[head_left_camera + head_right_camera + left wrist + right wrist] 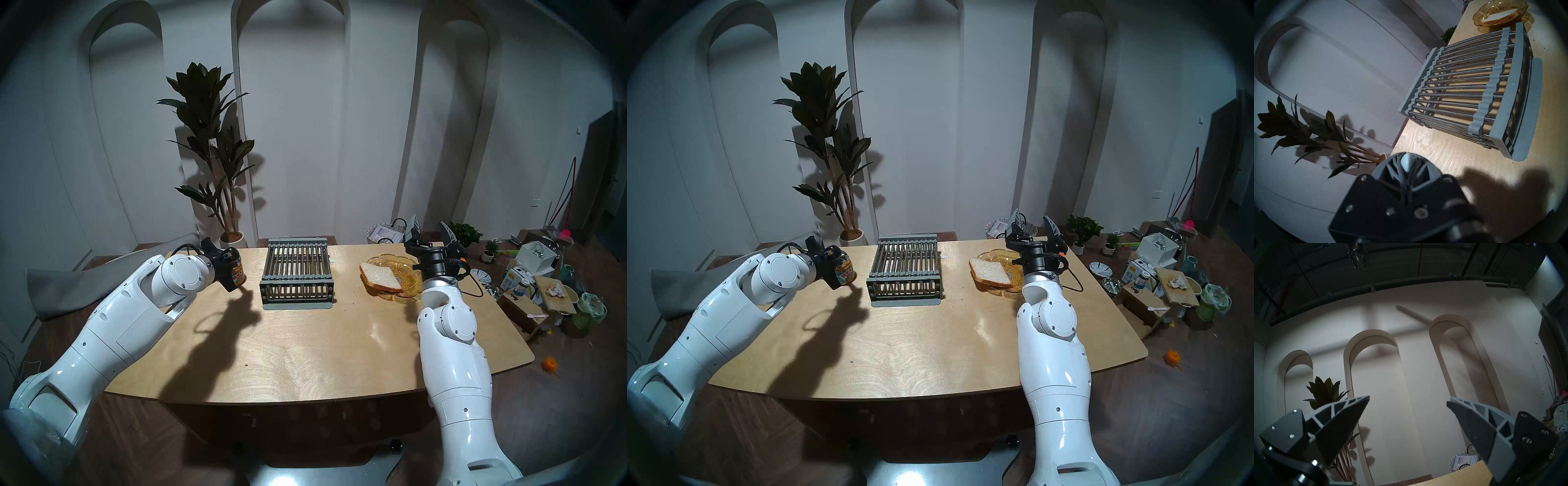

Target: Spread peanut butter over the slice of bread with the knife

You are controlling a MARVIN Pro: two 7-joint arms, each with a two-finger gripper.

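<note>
The wooden table [305,339] carries a grey barred rack [296,273] at its centre. To the rack's right, an amber glass plate [405,271] holds the slice of bread [380,276]. To the rack's left stands the peanut butter jar [238,273]. The left hand [1407,162] is fully closed, beside the jar. The right hand [1407,404] is open, empty, raised beyond the plate.

On the table [305,339], the barred rack [296,273] stands mid-back, the peanut butter jar [238,273] to its left, the bread slice [380,277] on the glass plate [405,263] to its right.
</note>
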